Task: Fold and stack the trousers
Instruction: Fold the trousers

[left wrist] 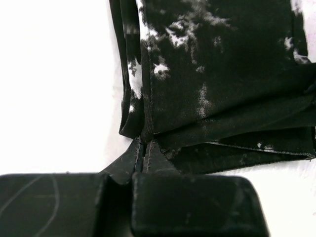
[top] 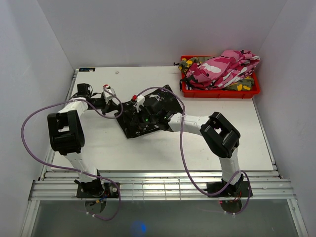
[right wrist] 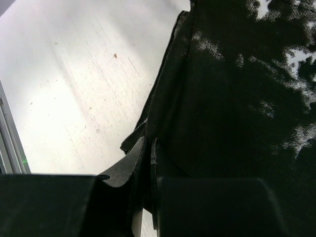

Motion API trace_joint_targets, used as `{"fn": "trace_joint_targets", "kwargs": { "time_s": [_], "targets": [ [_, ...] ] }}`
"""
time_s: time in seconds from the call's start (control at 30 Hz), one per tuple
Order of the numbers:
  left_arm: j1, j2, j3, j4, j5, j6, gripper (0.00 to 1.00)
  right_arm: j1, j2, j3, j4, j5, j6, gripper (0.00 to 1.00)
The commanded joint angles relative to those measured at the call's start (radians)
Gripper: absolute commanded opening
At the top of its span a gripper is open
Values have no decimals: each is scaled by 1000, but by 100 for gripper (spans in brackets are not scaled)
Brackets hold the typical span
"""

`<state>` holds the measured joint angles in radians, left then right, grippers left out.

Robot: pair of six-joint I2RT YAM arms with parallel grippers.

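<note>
Black cloth with white splotches: the black trousers point(top: 148, 118), one pair, lying as a folded, oblong bundle on the white table point(top: 98, 143), mid-table, between the two wrists. Left gripper point(left wrist: 143, 150): fingers pressed together on a corner of the bundle where several stacked layers meet, with cloth nipped at the tips. Right gripper point(right wrist: 149, 154): likewise closed, pinching a dark edge of the same pair close to the tabletop; the number of layers held cannot be told, as that view is in shadow. Other stock: pink-white camouflage trousers point(top: 224, 66) heaped over green-yellow camouflage trousers point(top: 189, 62) in the red bin point(top: 219, 92) at the far right corner, well apart from the work. Step in hand, as judged: a further fold or squaring of the black pair, both pinches carrying one side. Handling notes: raise both grips together and level so the layers do not shear; carry the held edge over to the opposite edge rather than dragging it across the table; hold only light tension between the grips, enough to stop sag; lower before letting go, so corners meet corners. Risk: thin layers may slide out of the left pinch, leaving lower plies behind. Progress, as judged: early, binned pairs not yet folded, nothing stacked.
</note>
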<state>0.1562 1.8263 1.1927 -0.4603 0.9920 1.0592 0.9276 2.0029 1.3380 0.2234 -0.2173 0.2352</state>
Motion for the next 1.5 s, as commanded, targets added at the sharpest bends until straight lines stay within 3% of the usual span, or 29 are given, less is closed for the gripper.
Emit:
{"fn": "trace_joint_targets", "kwargs": {
  "time_s": [0.0,0.17,0.23,0.3,0.37,0.4,0.47,0.7,0.8,0.9,0.93,0.97,1.03,1.13,1.3,1.47],
  "targets": [
    [71,8,125,54,29,318,0,13,-59,-48,-111,-82,7,8],
    [75,13,133,21,66,536,0,11,-64,-60,-114,-85,4,8],
    [75,-5,79,111,80,585,0,13,-61,-62,-113,-85,7,8],
    [75,-15,50,165,82,578,11,14,-50,-51,-110,-93,15,8],
    [75,-33,4,286,60,488,26,19,-40,-30,-105,-96,16,8],
    [77,-38,-8,334,45,438,29,22,-24,-20,-105,-94,16,8],
    [95,-53,-41,463,13,285,31,25,-9,-4,-102,-94,24,8],
    [124,-61,-128,784,-176,127,37,30,31,38,-101,-103,44,8],
    [140,-50,-13,688,-162,-92,38,31,42,52,-99,-105,59,8],
    [158,-48,158,297,-73,-234,35,33,51,72,-88,-90,72,8],
    [157,-47,191,88,-58,-254,34,33,54,78,-87,-87,72,8],
    [157,-53,209,7,-44,-281,34,33,56,88,-88,-74,73,8],
    [157,-85,211,-206,-32,-330,34,31,53,98,-96,-65,72,8],
    [148,-172,104,-357,-44,-334,33,22,40,104,-101,-68,87,8],
    [123,-278,-71,-359,-79,-436,31,5,13,104,-105,-91,111,8],
    [79,-302,-180,-241,-61,-672,29,4,10,109,-105,-105,125,8]
  ]
}}
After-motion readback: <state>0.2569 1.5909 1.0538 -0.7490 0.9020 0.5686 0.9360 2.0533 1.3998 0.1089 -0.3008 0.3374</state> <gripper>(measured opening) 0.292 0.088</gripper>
